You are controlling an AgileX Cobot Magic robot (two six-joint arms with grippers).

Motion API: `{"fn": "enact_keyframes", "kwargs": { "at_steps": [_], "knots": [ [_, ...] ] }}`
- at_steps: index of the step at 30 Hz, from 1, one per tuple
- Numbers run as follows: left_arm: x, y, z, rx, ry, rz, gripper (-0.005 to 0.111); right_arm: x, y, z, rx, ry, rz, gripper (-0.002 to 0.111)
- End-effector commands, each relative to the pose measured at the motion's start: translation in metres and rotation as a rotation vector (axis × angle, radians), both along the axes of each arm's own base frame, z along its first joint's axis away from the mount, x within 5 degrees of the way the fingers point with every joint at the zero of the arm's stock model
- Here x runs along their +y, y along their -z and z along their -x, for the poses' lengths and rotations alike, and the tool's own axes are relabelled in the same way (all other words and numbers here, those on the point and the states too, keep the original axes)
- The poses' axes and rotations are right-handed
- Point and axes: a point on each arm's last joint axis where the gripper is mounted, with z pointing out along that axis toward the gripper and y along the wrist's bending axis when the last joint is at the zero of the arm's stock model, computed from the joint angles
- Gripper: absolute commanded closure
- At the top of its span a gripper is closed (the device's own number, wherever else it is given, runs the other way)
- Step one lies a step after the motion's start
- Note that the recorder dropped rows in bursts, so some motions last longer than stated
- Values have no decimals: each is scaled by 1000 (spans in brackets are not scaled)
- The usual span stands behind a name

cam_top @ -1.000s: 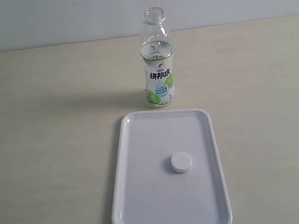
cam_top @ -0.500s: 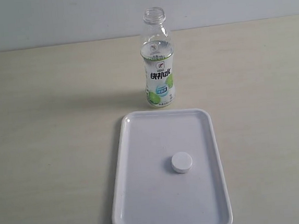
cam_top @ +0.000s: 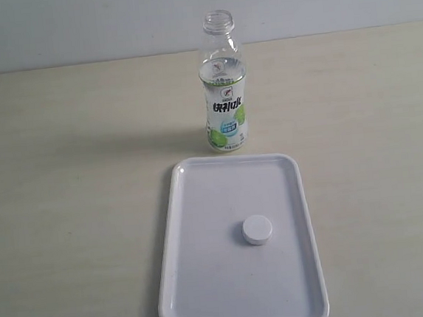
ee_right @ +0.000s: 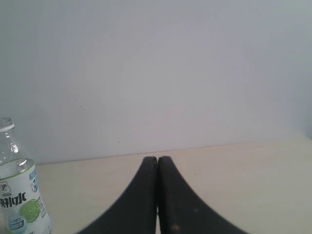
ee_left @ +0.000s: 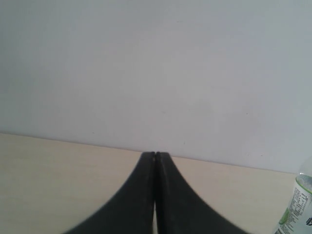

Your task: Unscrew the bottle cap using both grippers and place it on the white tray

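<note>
The clear bottle [cam_top: 223, 91] with its white and green label stands upright on the table, its neck open and capless. Its edge shows in the left wrist view [ee_left: 298, 209], and its upper part in the right wrist view [ee_right: 19, 192]. The small white bottle cap [cam_top: 257, 230] lies flat on the white tray [cam_top: 200, 278], right of the tray's middle. Neither arm appears in the exterior view. My left gripper [ee_left: 155, 155] is shut with nothing between its black fingers. My right gripper [ee_right: 157, 158] is likewise shut and empty. Both sit well away from the bottle.
The tray lies in front of the bottle on a pale wooden table [cam_top: 65, 179]. A plain light wall [cam_top: 74, 22] runs behind the table's far edge.
</note>
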Motion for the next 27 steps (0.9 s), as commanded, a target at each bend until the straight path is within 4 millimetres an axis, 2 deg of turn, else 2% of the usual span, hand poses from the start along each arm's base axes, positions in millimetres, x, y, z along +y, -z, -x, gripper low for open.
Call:
{"fn": "enact_keyframes", "kwargs": {
  "at_steps": [1, 4, 9, 27],
  "knots": [
    [0, 0, 1, -3, -2, -3, 107, 0, 1, 0, 3, 3, 60, 108],
    [0, 0, 1, -3, -2, -3, 107, 1, 2, 0, 24, 3, 122, 108],
    [0, 0, 1, -3, -2, -3, 107, 1, 7, 0, 70, -3, 83, 108],
    [0, 0, 1, -3, -2, -3, 107, 1, 7, 0, 69, -3, 80, 108]
  ]
}}
